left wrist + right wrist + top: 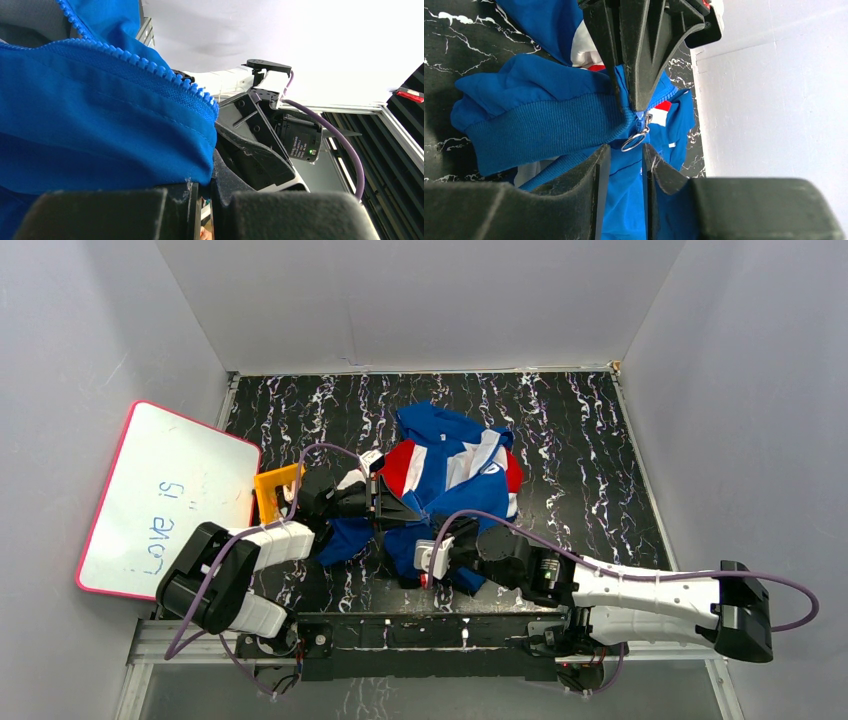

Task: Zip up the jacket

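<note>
Far left against the wall: pink-rimmed whiteboard (165,500), "Love is" written on it, orange block (275,492) just beside it. Next, my left claw (631,102), pressed together on the jacket (450,465) at its blue edge by the zipper. Jacket lies bunched mid-table, red and white stripes up, touching both my claws. My right claw (626,155) is at the jacket's near edge, with a narrow slot between the fingers and the pull ring (634,140) at the slot's mouth; can't tell if it's pinched. Only the right wrist view shows the ring and ribbed hem (549,130). Both wrist views show the zipper teeth (150,65), a bare row along the fabric edge. Top view alone shows the board. Table (580,440) is black with white marbling. Plain grey walls (420,300) on three sides.
</note>
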